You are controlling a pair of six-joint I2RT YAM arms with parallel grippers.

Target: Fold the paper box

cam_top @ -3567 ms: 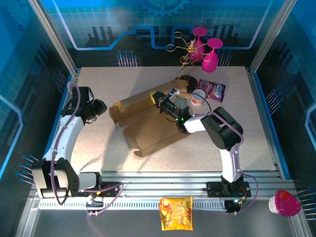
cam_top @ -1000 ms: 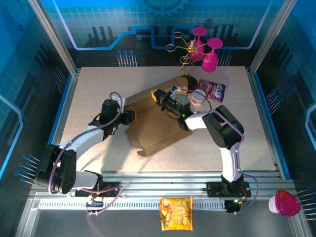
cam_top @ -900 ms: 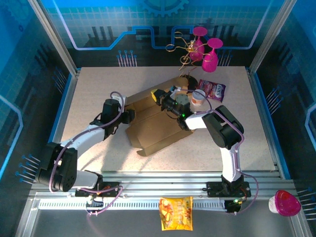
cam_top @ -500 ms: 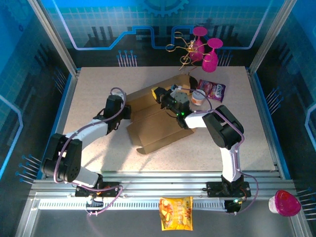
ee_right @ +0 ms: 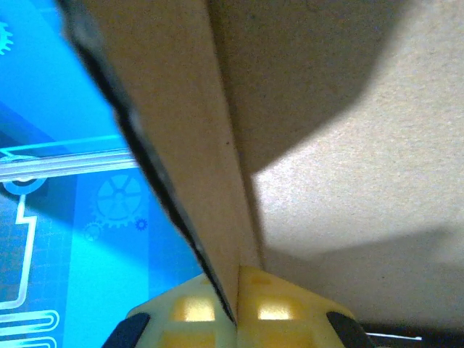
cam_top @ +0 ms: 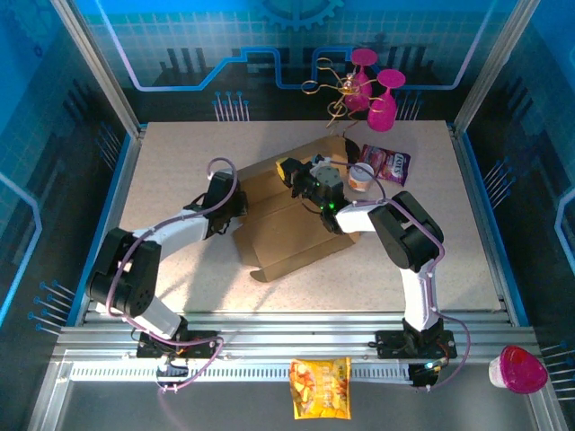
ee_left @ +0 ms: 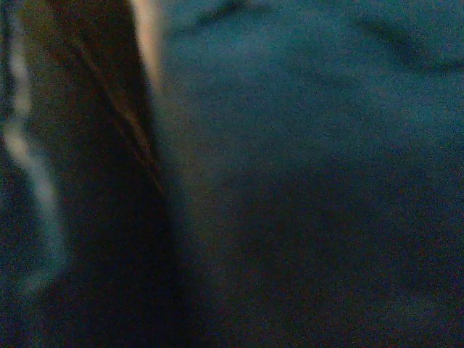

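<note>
— Where is the paper box [cam_top: 289,235] lying?

— It is lying open at the centre of the top view, on the table [cam_top: 175,153]. Its lower edge is pointing toward the bottom middle of the frame, and one wall is standing up along its upper side.

— And the claws?

— The right gripper [cam_top: 288,171] is biting that raised wall, just above the frame's centre. In the right wrist view the cardboard edge is running straight down between the yellow fingertips [ee_right: 272,308], which are clamping it. The left gripper [cam_top: 232,205] is sitting right against the box's left edge. Its wrist view is giving only dark blur, so I cannot tell whether its fingers are apart or together.

— Room for moving?

— Bare tabletop is stretching across the upper left and lower right. At the upper right, a small cup [cam_top: 361,177] and a purple packet [cam_top: 386,164] are crowding the box's corner, with pink glasses [cam_top: 377,90] standing behind them.
</note>
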